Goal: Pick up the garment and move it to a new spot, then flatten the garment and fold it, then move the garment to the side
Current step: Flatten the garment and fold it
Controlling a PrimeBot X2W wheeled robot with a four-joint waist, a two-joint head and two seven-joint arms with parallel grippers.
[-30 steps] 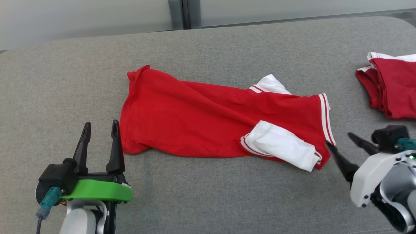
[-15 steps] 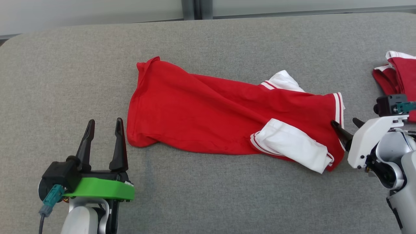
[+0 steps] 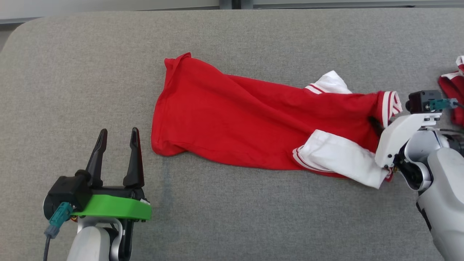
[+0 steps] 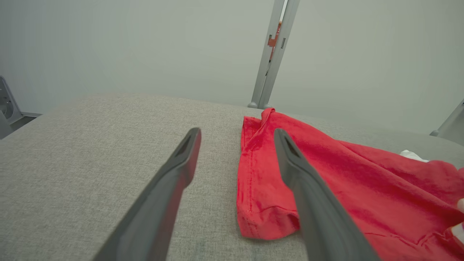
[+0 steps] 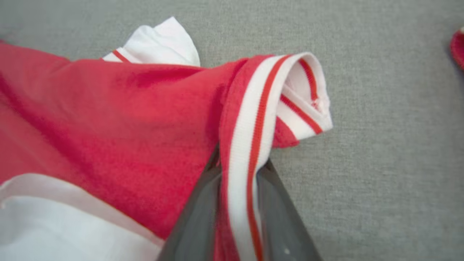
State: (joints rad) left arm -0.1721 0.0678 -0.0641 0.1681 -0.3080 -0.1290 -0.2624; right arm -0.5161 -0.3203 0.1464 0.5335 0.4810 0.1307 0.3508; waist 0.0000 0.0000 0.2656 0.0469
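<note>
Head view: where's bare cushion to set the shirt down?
Free: left of the red garment, beyond the open left gripper; the near strip in front of it; the band behind it. Crowded: right end, where the right gripper pinches the striped hem near a second red garment.

Soft, even white light lit every view brightly. Only faint shadows lay under the edges of the red garment (image 3: 253, 137). The right wrist view was slightly blurred, its nearest cloth soft.

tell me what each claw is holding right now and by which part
The right claw pinches the red garment by its striped white-and-red edge band. The left claw is open, holding nothing.
</note>
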